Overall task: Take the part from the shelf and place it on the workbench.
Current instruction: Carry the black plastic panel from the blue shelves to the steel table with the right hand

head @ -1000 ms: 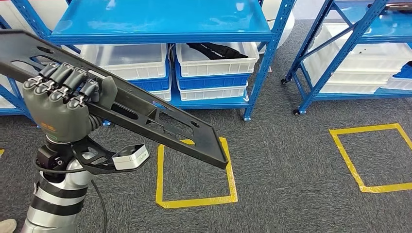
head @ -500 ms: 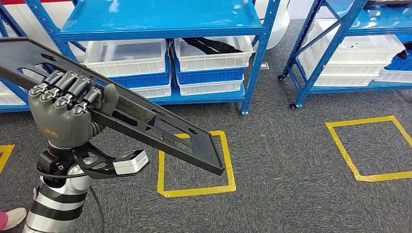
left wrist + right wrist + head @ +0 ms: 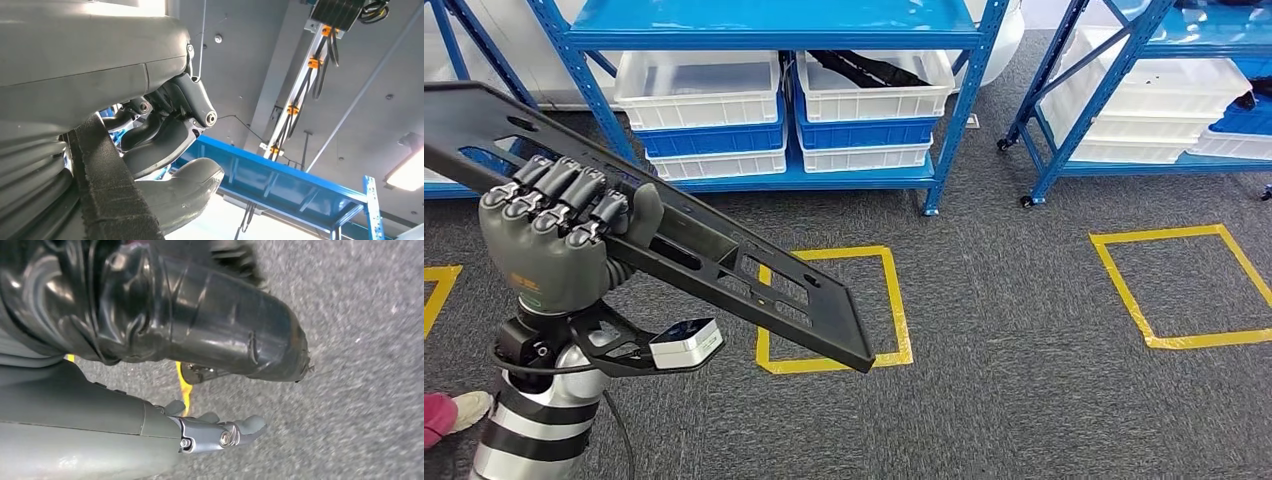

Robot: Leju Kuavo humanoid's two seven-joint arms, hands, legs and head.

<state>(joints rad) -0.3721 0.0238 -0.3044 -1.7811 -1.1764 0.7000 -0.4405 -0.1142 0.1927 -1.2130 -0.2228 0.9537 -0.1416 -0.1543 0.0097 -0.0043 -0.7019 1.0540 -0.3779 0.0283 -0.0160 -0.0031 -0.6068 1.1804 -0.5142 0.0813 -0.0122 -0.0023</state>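
Shelves receded, camera moved | left hand [image 3: 554,240] grips one part [image 3: 724,262] | right hand [image 3: 220,432] spread

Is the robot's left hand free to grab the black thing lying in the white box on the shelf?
Probably not. The left hand is already wrapped around the long black part, so it has no free grip, and the white box with the black thing sits well beyond it, tucked under the blue shelf.
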